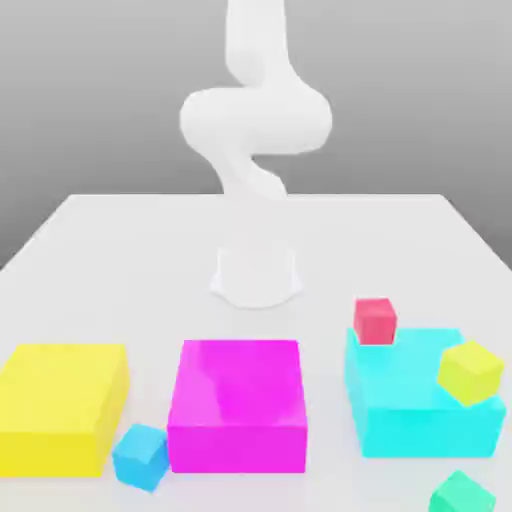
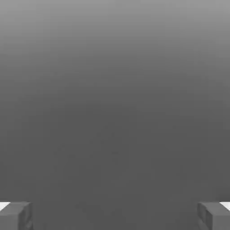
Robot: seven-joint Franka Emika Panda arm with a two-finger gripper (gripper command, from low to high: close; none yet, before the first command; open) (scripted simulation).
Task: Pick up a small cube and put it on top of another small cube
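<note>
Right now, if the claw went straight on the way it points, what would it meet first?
As far as the hand view shows, nothing: between the open claw fingertips lies only plain grey surface, with no cube in line. Depth is unclear, so I cannot say how near that surface is.

The worktop (image 1: pixel 120 260) looks matt, smooth and off-white; the arm (image 1: pixel 255 120) beyond the magenta block (image 1: pixel 238 405) is smooth white, like moulded plastic with a soft sheen; the magenta block itself is glossy, with pale reflections on its top; the yellow block (image 1: pixel 60 405) and cyan block (image 1: pixel 420 405) beside it look smooth and plastic-like; the small cube (image 1: pixel 462 494) near the cyan block is plain, smooth emerald green; the fingertips (image 2: pixel 17 215) look matt grey.
</note>
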